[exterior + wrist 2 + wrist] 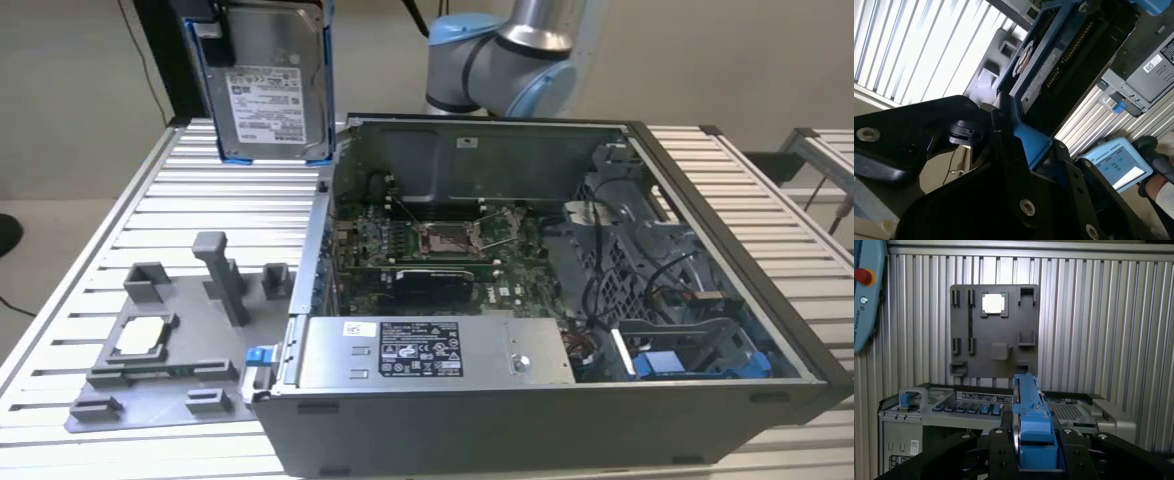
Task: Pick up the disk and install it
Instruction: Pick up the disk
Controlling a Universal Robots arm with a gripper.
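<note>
The disk [274,85] hangs upright above the grey fixture plate's far edge on the exterior view's left, level with the middle of the open computer case's left side and just outside it. It is silver metal with a white label and blue side rails. My gripper [214,22] grips it from above, shut on its upper end. In the first wrist view the disk [1028,400] shows edge-on, with its blue rail between the black fingers [1000,452] of my gripper [1034,452]. In the second wrist view the disk [1051,62] runs away from my gripper [1026,145].
The open computer case [534,440] lies on the slatted table, with a motherboard, a grey power supply box [414,352] and a drive cage with blue parts [694,355] inside. A grey fixture plate [174,350] holds a small silver chip [144,338]. A teach pendant [866,290] is held in a person's hand nearby.
</note>
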